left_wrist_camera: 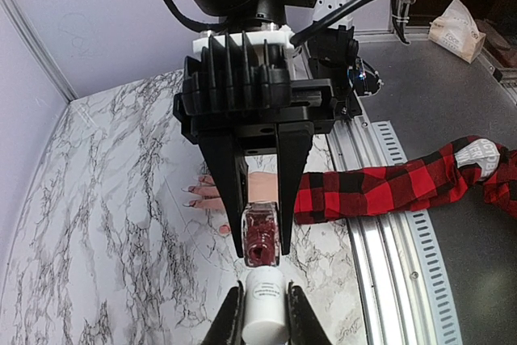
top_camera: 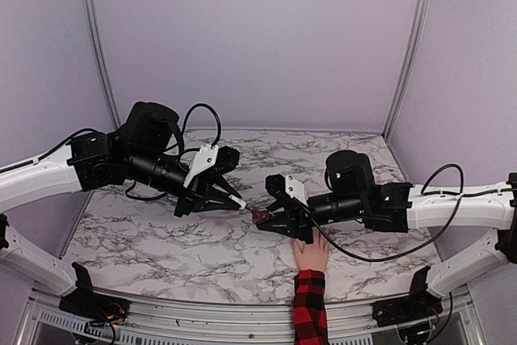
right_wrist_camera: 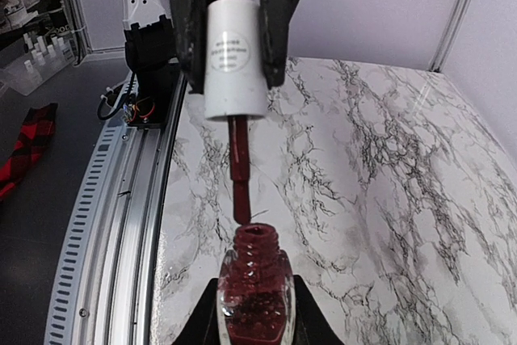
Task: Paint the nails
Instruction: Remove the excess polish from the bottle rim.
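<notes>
My right gripper (right_wrist_camera: 255, 284) is shut on a small glass bottle of dark red polish (right_wrist_camera: 255, 300), with its neck open. My left gripper (left_wrist_camera: 265, 290) is shut on the white cap (left_wrist_camera: 265, 306). The cap's brush (right_wrist_camera: 241, 195) hangs with its tip just above the bottle's neck. A pale hand (left_wrist_camera: 260, 187) in a red-and-black plaid sleeve (left_wrist_camera: 380, 187) lies flat on the marble table, behind the right gripper's fingers (left_wrist_camera: 229, 191). Some of the nails (left_wrist_camera: 187, 191) show at the fingertips to the left, small and red. In the top view the two grippers meet at the bottle (top_camera: 261, 216), just beyond the hand (top_camera: 312, 254).
The marble-patterned table (top_camera: 161, 236) ends in a metal rail (top_camera: 202, 313) at the near edge. Lilac walls close the back and sides. Both arms (top_camera: 145, 163) reach in over the middle, with the right arm (top_camera: 380, 204) above the hand's fingers.
</notes>
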